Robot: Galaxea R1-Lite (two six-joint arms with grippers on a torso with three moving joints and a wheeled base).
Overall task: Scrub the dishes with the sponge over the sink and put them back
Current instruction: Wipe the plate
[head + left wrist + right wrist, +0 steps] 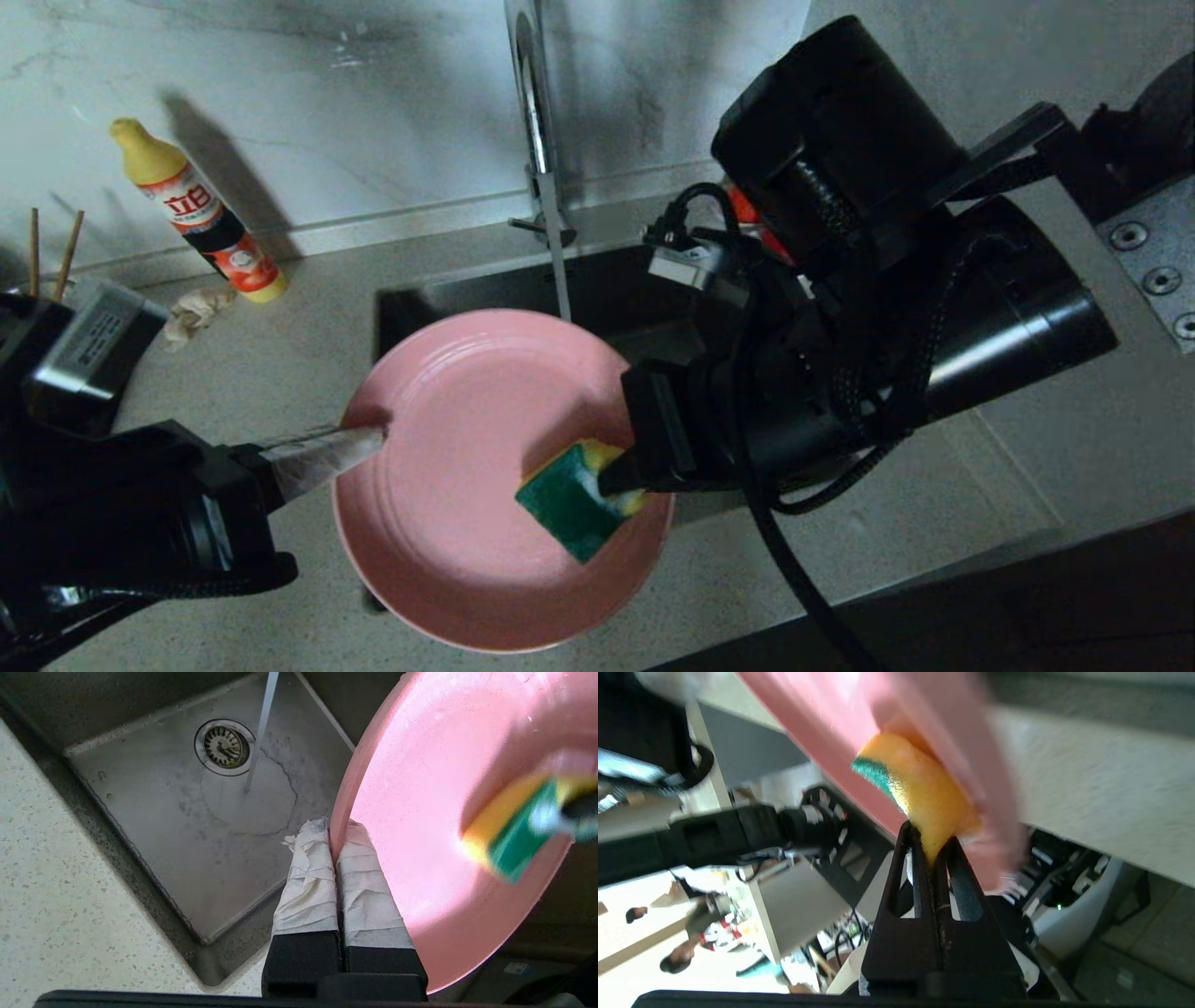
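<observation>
The left hand (373,437) is clenched on the rim of the pink plate (467,448), its 2 white-wrapped fingers (308,882) pinching the edge from either side, and it holds the plate tilted above the sink (597,289). The right hand (616,481) is clamped on the sponge (569,499), which presses against the plate's inner face near the rim opposite the left hand; the green face shows in the head view. A thin stream runs from the faucet (537,121) past the plate's far edge to the sink floor beside the drain (225,746). On the bench (280,355) at the back left stand a soap bottle (201,213) and a paper wad (194,313) just beside it; 2 chopsticks (51,252) stick up at the far left.
</observation>
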